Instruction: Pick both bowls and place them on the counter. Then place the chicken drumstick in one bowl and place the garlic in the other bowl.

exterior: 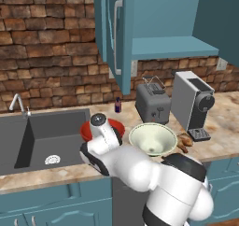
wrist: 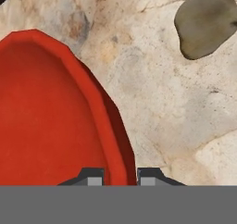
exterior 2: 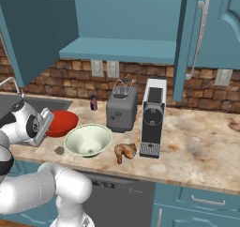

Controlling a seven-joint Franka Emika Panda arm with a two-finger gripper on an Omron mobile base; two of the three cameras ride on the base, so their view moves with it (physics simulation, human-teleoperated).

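Observation:
My gripper (wrist: 120, 177) is shut on the rim of the glossy red bowl (wrist: 46, 116), one fingertip inside and one outside. That red bowl (exterior: 117, 125) (exterior 2: 63, 120) sits low over the counter (exterior 2: 197, 146), right of the sink; I cannot tell whether it touches. To its right, the pale cream-green bowl (exterior: 153, 137) (exterior 2: 88, 139) stands upright on the counter. The golden-brown chicken drumstick (exterior: 184, 141) (exterior 2: 124, 151) lies just right of that bowl. The small greyish garlic (exterior 2: 59, 150) (wrist: 206, 21) rests near the counter's front edge, between the two bowls.
A toaster (exterior 2: 122, 109) and a coffee machine (exterior 2: 153, 116) stand behind the bowls, with a small purple bottle (exterior 2: 93, 102) at the brick wall. The sink (exterior: 46, 136) lies left of the red bowl. An open cabinet door (exterior: 119, 33) hangs above.

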